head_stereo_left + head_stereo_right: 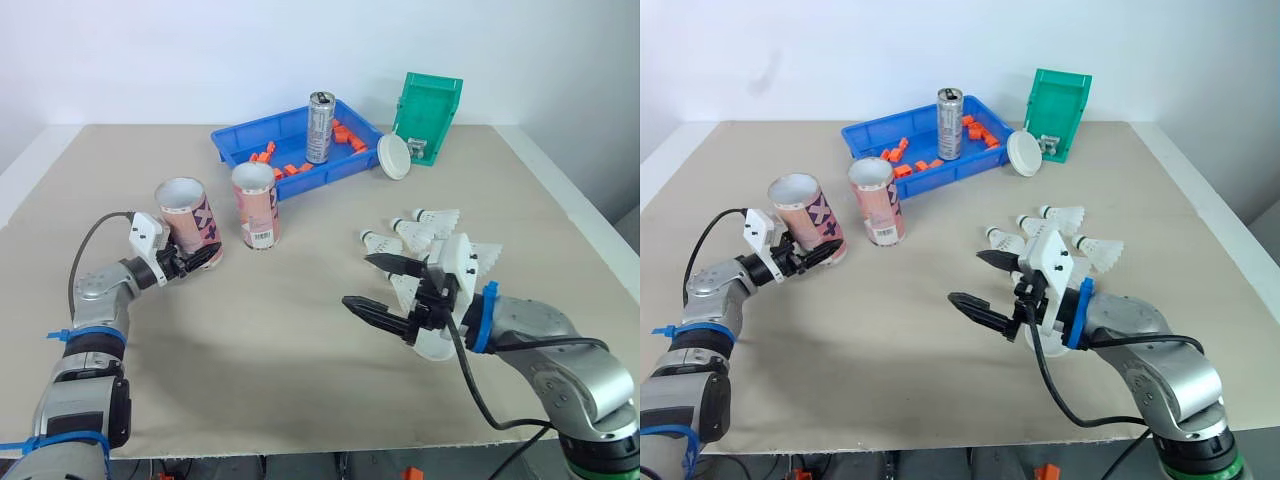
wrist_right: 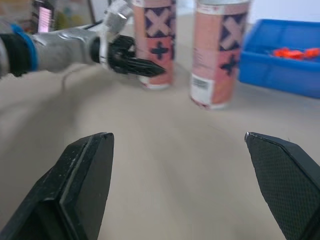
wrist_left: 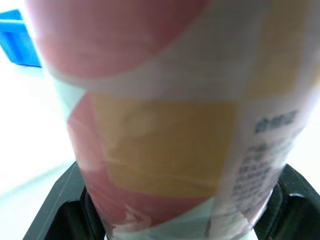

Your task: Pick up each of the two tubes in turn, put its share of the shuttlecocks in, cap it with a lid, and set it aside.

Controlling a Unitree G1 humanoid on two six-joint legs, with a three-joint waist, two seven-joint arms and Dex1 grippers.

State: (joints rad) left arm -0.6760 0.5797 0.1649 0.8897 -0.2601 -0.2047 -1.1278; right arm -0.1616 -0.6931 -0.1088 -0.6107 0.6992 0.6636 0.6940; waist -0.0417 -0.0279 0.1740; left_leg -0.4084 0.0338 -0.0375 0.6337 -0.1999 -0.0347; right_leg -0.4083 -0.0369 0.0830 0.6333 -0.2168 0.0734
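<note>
Pink-and-white cardboard with dark crosses: two tubes on the tan table (image 1: 300, 380), left of centre. Nearer the left edge, the held tube (image 1: 185, 215), clamped low near its base between the black fingers of the left gripper (image 1: 198, 258). Long axis close to vertical, open mouth up, base down at the table top. Just beside it, toward the middle, the second tube (image 1: 255, 205), free of any grip, likewise upright, mouth up, barcode facing the camera.

Right gripper (image 1: 358, 280) spread wide, nothing between its fingers, hovering over bare table well apart from both tubes. Close behind it, the shuttlecocks (image 1: 425, 230), lying on their sides, cork heads toward the robot's left, skirts to the right.

At the far side, a blue tray (image 1: 240, 140) with orange bits (image 1: 295, 167) and an upright can (image 1: 320, 127). Next to the tray, a white lid (image 1: 394, 156) leaning on edge by a green bin (image 1: 430, 115).
</note>
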